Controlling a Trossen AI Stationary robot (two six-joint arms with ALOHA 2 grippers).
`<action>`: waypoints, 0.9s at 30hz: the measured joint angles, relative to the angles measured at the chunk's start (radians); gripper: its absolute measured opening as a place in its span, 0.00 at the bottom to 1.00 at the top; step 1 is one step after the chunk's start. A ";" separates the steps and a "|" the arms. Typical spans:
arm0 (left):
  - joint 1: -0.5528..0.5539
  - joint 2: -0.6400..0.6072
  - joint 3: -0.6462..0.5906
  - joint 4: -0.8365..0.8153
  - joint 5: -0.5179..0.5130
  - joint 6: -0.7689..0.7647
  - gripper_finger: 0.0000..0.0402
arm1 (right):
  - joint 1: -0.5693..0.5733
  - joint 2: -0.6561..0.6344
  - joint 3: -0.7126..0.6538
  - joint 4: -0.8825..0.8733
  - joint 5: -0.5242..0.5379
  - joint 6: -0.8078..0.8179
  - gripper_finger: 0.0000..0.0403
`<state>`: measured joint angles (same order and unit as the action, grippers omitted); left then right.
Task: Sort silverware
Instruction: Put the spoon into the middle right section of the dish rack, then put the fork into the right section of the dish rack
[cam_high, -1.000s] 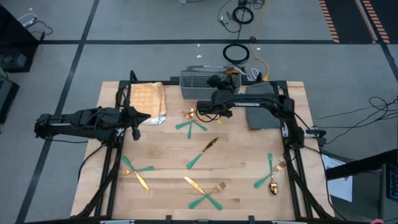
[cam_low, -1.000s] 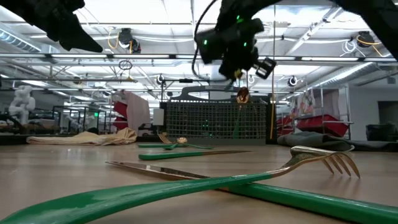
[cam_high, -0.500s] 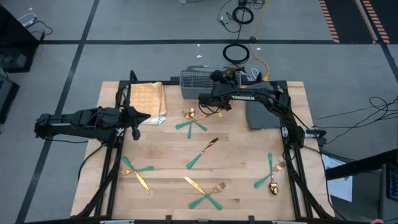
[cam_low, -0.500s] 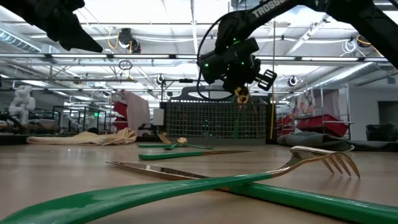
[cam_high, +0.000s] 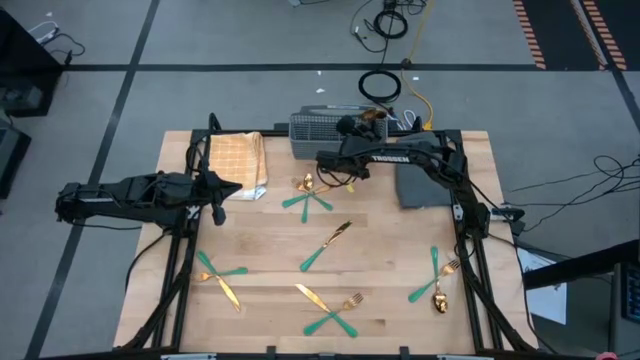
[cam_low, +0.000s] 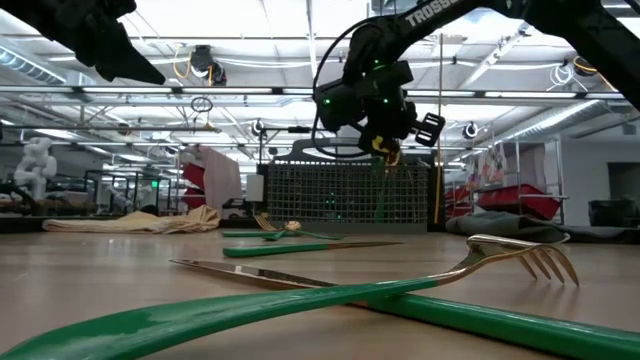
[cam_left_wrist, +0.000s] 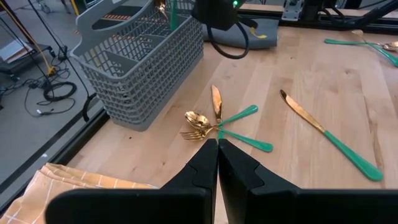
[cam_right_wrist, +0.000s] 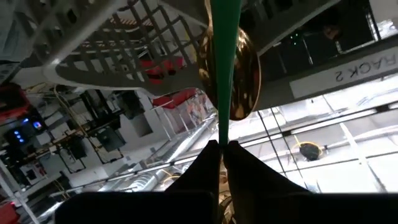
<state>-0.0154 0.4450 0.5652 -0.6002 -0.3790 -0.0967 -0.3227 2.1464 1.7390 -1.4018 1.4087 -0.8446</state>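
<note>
**Right arm lowers a utensil toward the cutlery basket**

The right gripper (cam_low: 390, 150) hangs just above the grey slotted basket (cam_high: 322, 130) at the far edge of the tabletop (cam_high: 400, 290). Its fingers (cam_right_wrist: 239, 165) are clenched on the gold end of a teal-handled utensil (cam_right_wrist: 231, 74), which hangs from them with the handle pointing down toward the basket's compartments.

To do this step well, the handle should probably be centred over one compartment, clear of the wire walls, and let go only once the utensil is low enough not to tip out.

The left gripper (cam_left_wrist: 217, 155) waits with fingers pressed together and empty; just ahead of them a small cluster of silverware (cam_left_wrist: 217, 121) lies on the wood, with a knife (cam_left_wrist: 326, 137) farther off. A tan checked cloth (cam_high: 238, 160) lies near these fingers.

Readable writing: "TROSSEN" on the right arm, partly visible, and "RACK 2" on a sign in the room beyond.
</note>
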 joint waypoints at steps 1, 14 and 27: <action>0.000 0.000 0.000 0.000 0.000 0.000 0.05 | 0.000 0.000 0.000 0.013 -0.002 -0.009 0.05; 0.000 0.000 0.000 0.000 0.000 0.000 0.05 | 0.002 0.000 0.000 0.067 -0.020 0.034 0.20; 0.000 0.000 0.000 0.000 0.000 0.000 0.05 | 0.017 -0.001 0.000 0.075 0.018 0.180 0.27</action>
<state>-0.0151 0.4447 0.5652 -0.6003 -0.3790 -0.0967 -0.3060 2.1452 1.7390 -1.3266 1.4268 -0.6650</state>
